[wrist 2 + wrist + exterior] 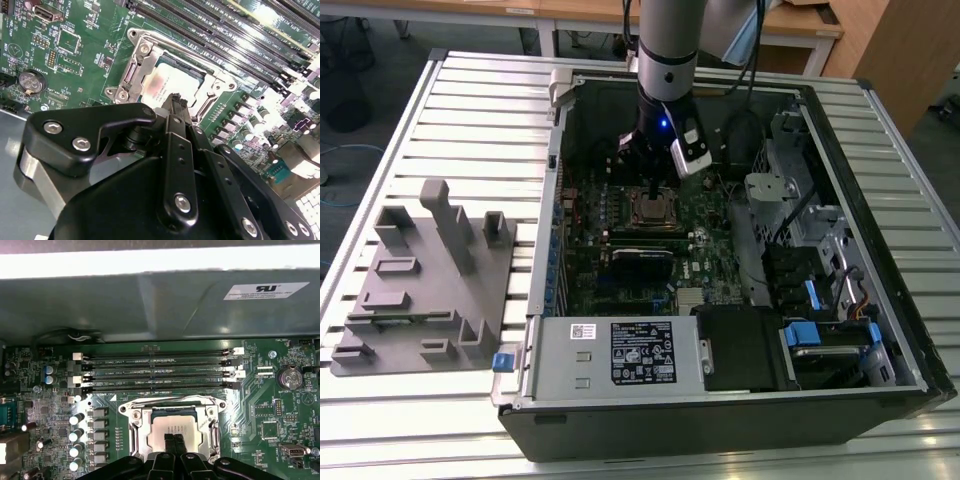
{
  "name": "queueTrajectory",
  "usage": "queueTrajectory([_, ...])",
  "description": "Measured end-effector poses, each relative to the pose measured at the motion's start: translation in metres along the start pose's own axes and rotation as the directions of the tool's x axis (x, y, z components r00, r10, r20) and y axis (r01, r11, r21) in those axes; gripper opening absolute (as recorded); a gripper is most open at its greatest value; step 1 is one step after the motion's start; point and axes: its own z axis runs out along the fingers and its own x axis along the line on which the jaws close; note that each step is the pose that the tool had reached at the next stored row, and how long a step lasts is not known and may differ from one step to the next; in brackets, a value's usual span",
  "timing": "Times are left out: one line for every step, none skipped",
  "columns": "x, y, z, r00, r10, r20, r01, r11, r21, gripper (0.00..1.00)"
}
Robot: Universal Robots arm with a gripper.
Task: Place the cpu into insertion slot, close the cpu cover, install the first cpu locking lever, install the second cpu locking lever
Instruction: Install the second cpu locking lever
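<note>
The cpu [171, 426] lies flat in the insertion slot [653, 208] on the green motherboard, its pale metal face showing [167, 82]. The silver cpu cover [138, 432] lies down around it as a frame [131, 75]. A thin metal lever rod [170, 398] runs along one side of the socket [190, 51]. My gripper [174, 441] is shut, with its two black fingertips pressed together directly over the cpu's face [175, 103], nothing between them. In the exterior view the gripper [655, 190] hangs just above the socket inside the open computer case.
Memory slots [157, 372] run beside the socket. A round coin battery [289, 377] sits nearby. The case wall [150, 305] rises close behind. A grey power supply box [620, 352] and drive cages [820, 300] crowd the case. A grey fixture [420, 280] stands on the table at the exterior view's left.
</note>
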Motion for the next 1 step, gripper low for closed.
queueTrajectory([0.0,0.0,0.0,1.0,0.0,0.0,0.0,1.0,0.0001,0.1])
